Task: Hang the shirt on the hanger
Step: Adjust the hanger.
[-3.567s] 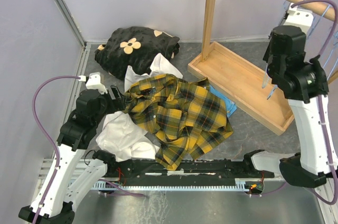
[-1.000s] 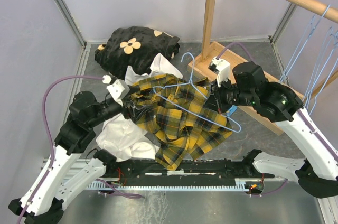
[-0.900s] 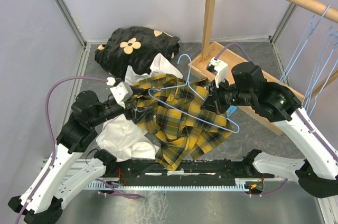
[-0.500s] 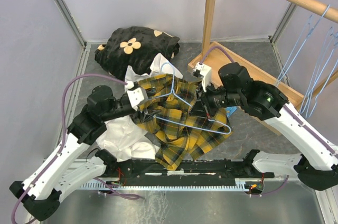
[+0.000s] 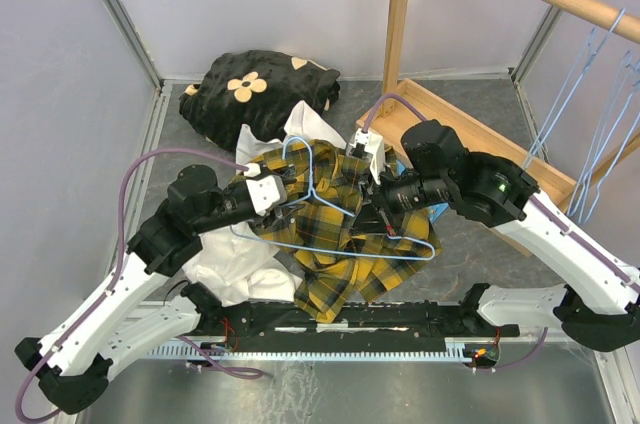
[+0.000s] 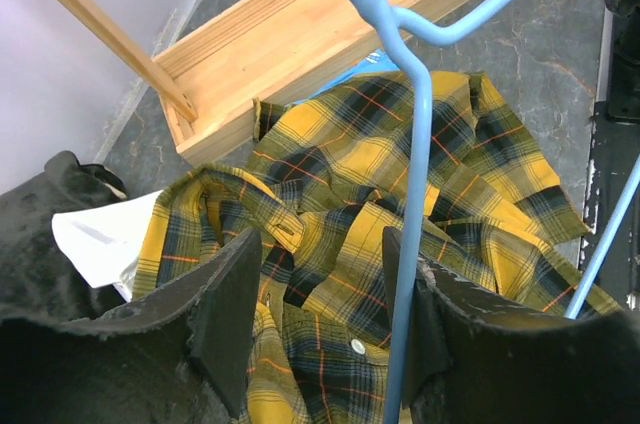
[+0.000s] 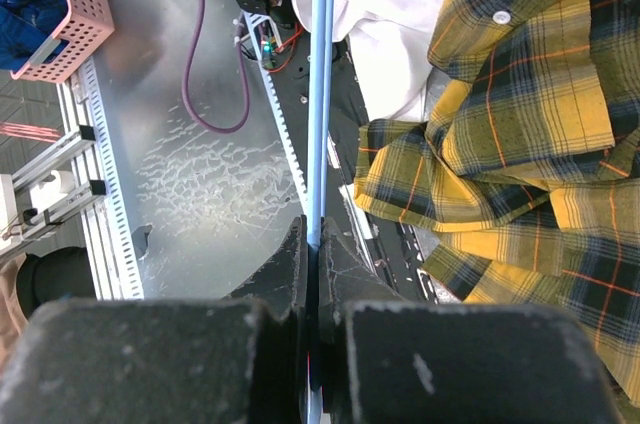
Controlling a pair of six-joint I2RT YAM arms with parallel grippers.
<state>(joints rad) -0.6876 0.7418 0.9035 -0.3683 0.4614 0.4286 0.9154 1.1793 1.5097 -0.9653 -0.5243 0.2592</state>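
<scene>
Grey bench [image 5: 470, 256]: the plaid shirt [image 5: 340, 274] is heaped crumpled at centre, partly over a white garment [image 5: 235, 264], with a wooden rack [image 5: 482, 130] just beside it. The pale-blue hanger [image 7: 320, 94] is held over the shirt. Only in the right wrist view are the right fingers [image 7: 275, 279] seen pinched tight on its wire, and in the left wrist and top external views the left fingers [image 6: 225, 314] are seen spread, with nothing gripped.

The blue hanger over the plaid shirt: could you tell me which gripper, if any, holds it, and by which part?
The right gripper is shut on the hanger, on a sloping side wire; the left gripper is open, holding nothing.
</scene>
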